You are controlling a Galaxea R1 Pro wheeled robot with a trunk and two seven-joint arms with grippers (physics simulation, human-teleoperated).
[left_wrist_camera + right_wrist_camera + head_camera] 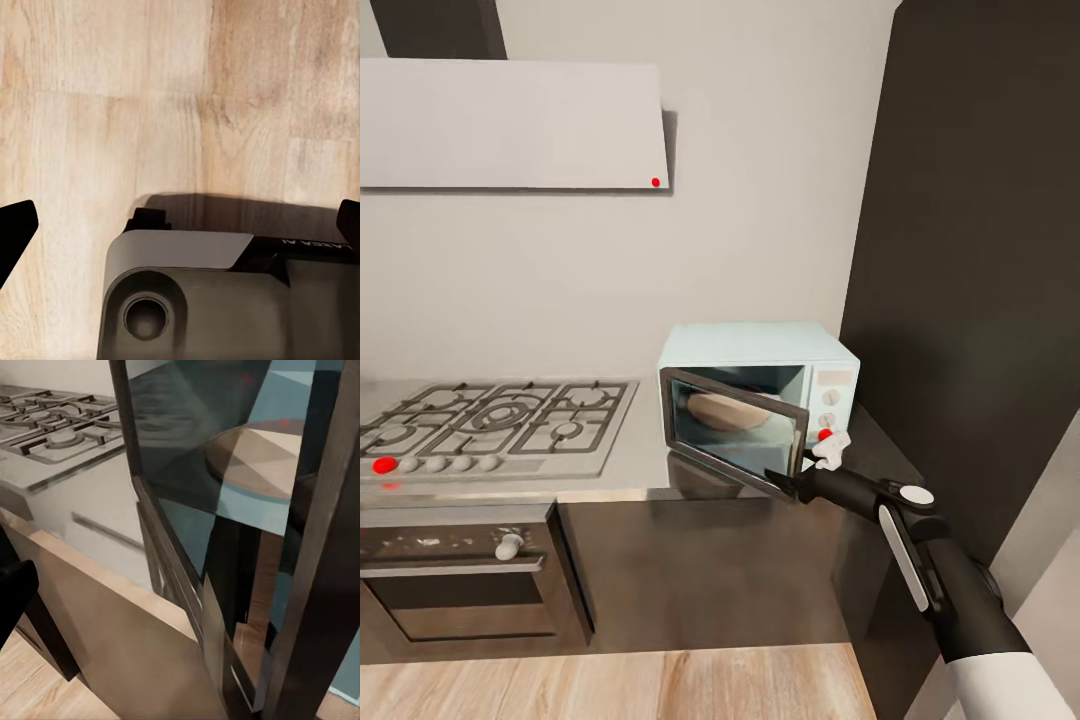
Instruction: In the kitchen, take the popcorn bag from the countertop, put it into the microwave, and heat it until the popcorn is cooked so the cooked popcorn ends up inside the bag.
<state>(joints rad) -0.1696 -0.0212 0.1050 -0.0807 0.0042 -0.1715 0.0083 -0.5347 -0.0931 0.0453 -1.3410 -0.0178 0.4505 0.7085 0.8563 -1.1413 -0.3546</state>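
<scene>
The pale blue microwave (pixel 760 350) stands on the grey countertop (pixel 645 450) by the dark wall panel. Its dark glass door (pixel 732 432) is swung partly open toward me. Through the glass a round tan plate (pixel 722 410) shows inside. My right gripper (pixel 788 487) is at the lower free corner of the door; in the right wrist view one dark finger (pixel 11 600) sits far out to the side and the door frame (pixel 300 607) is right in front, so it reads as open. The left gripper (pixel 180 225) hangs open over the wooden floor. The popcorn bag is out of view.
A steel gas hob (pixel 495 420) with black grates lies left of the microwave, above a built-in oven (pixel 460 580). A range hood (pixel 510 125) hangs on the wall. A tall dark panel (pixel 970 280) closes the right side. My own base (pixel 225 300) is below the left gripper.
</scene>
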